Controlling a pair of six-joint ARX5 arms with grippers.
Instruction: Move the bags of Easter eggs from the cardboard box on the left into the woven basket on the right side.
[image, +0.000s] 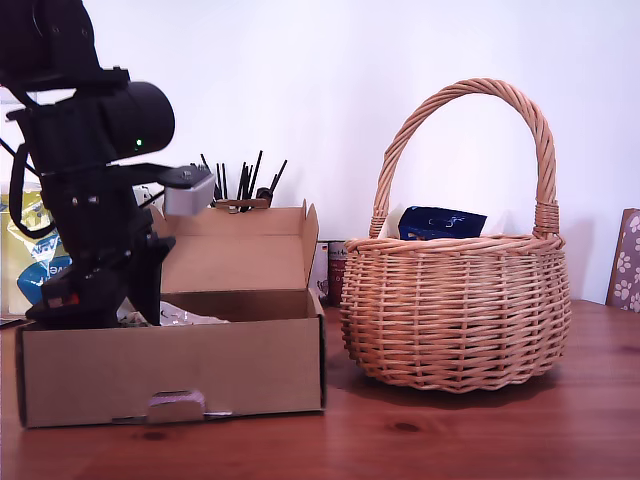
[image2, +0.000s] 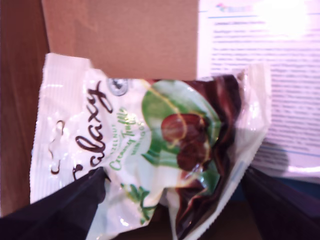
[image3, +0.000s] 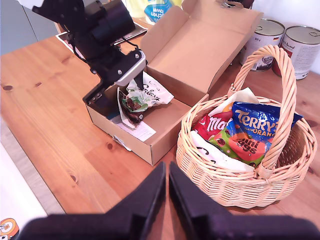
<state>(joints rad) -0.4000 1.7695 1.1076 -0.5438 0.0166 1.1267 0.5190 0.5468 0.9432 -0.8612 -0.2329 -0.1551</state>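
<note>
Pinching a crinkly white sweet bag (image2: 135, 165) inside the corrugated cardboard box (image: 180, 375), my first gripper (image2: 170, 200); my second gripper (image3: 167, 192) closed, empty, near round wicker basket (image3: 215, 185)

Box (image: 170, 375) wall hides first gripper's fingers in exterior view; printed sheet (image2: 260, 75) blurred, unreadable; basket (image3: 235, 185) handle crosses blue bag (image3: 252, 132).

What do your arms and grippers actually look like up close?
My first gripper sits on a chunky matte-black arm with a silver-grey block near its jaws, a green light glowing on a round black housing, and a black cable looping along it. My second gripper has plain black, tapered fingers.
</note>
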